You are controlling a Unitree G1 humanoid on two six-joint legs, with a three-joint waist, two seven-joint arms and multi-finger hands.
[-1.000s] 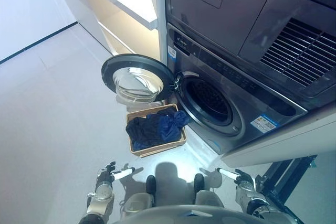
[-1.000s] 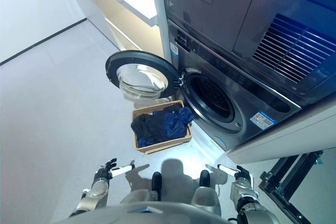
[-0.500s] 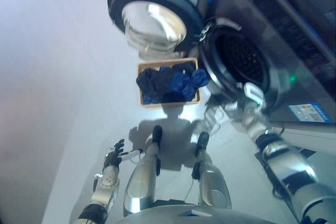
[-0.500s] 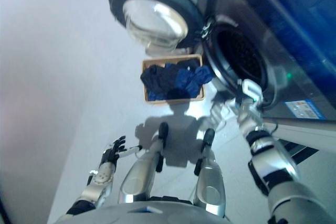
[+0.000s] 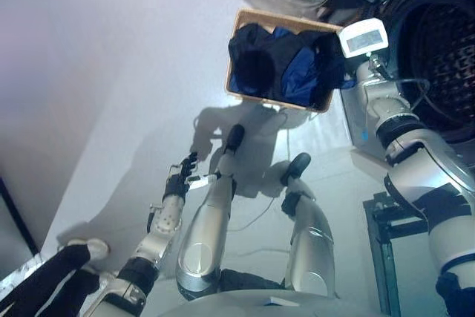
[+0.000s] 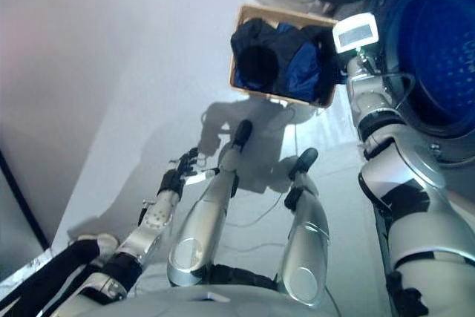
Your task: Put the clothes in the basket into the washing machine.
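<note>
Clothes (image 5: pixel 286 72), dark and blue, lie heaped in the basket (image 5: pixel 256 96) on the floor beside the washing machine (image 5: pixel 445 50). We reach our right hand (image 5: pixel 343 72) to the basket's right edge, fingers hidden, so we cannot tell their state. Our left hand (image 5: pixel 180 180) hangs well apart, fingers loosely spread
</note>
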